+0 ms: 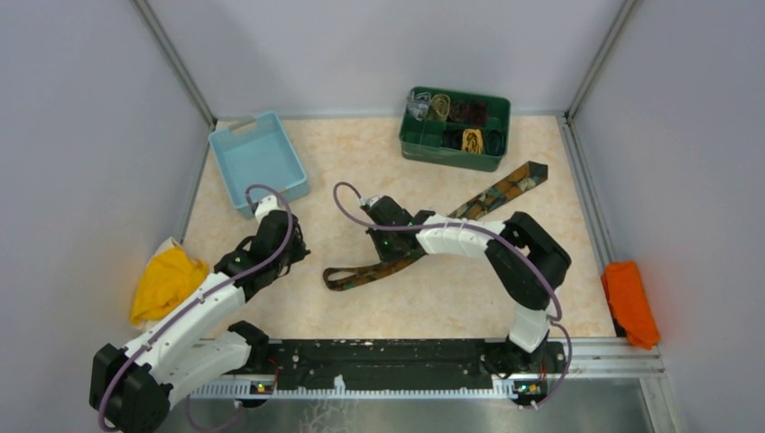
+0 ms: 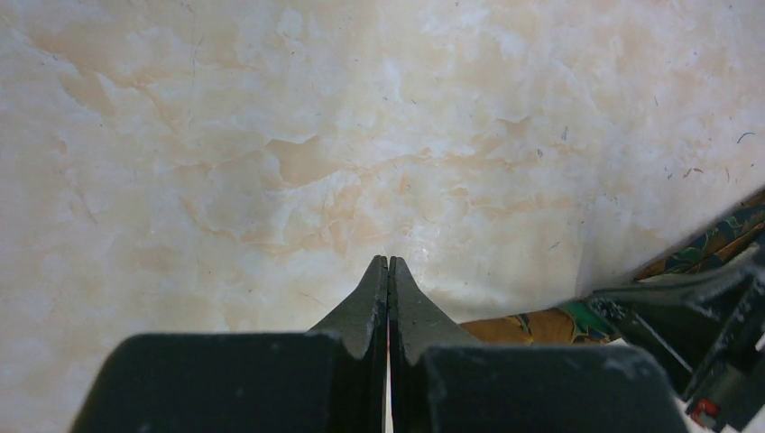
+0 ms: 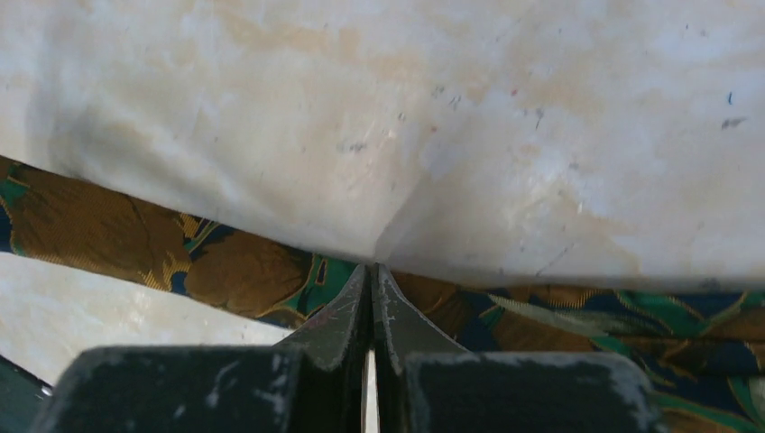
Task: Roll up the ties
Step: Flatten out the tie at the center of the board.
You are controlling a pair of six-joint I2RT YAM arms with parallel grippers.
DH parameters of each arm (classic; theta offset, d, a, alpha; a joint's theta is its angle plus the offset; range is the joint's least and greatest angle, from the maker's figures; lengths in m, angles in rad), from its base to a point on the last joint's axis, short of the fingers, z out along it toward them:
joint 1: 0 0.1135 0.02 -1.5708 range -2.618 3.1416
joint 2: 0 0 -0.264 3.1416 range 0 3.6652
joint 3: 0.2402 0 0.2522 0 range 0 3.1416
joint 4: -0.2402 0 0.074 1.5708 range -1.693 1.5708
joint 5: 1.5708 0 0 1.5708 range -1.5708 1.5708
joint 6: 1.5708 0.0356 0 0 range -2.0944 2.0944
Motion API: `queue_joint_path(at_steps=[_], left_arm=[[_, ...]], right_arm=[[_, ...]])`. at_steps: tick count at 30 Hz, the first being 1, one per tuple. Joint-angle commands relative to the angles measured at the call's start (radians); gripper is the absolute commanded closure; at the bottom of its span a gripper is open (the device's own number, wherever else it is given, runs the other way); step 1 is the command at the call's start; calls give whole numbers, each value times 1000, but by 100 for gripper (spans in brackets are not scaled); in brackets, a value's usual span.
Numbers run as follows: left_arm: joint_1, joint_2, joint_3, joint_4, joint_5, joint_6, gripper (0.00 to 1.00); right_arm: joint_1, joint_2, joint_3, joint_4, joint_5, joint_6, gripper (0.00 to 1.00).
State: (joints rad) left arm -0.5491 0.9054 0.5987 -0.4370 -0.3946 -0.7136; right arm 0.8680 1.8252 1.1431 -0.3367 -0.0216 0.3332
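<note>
Right gripper [image 3: 373, 269] first: its fingers are pressed flat together, tips sitting right on the far edge of the patterned tie [image 3: 244, 271]. Honestly can't tell if any fabric is actually nipped between them. That tie is dark brown with gold-orange and teal bits. It lies on the table [image 1: 433, 298] with its near-left end doubled back in a loop.

Using the green bin [image 1: 447, 153] as the reference point: the tie's wide end is just off the bin's near right corner. From there it runs diagonally toward the near left, and the right gripper is on it about three quarters of the way along.

Left gripper [image 2: 389, 262] is squeezed shut too, with nothing in it. It hangs over bare tabletop, further left of the bin than the tie's narrow end and just beside that end.

Inside the bin there's a bunch of rolled ties [image 1: 472, 139], one yellowish and the others darker.

A light blue tray [image 1: 262, 158] sits well to the bin's left. There's an orange cloth [image 1: 629, 302] near-right of the bin at the table edge, and a yellow cloth [image 1: 167, 280] way off to its near left.
</note>
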Motion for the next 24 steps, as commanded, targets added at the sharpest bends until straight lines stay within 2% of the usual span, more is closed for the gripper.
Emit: queue_joint_path(at_steps=[1, 7, 12, 18, 24], left_arm=[[0, -4, -10, 9, 18, -9, 100], [-2, -23, -39, 42, 39, -7, 100], [-1, -2, -53, 87, 74, 5, 100], [-1, 11, -58, 101, 82, 10, 100], [-2, -15, -71, 116, 72, 14, 100]], right_arm=[[73, -153, -108, 121, 175, 11, 100], [118, -254, -277, 217, 266, 53, 100], [121, -242, -342, 239, 273, 86, 100], [122, -176, -318, 247, 288, 94, 100], [121, -253, -232, 187, 322, 44, 100]])
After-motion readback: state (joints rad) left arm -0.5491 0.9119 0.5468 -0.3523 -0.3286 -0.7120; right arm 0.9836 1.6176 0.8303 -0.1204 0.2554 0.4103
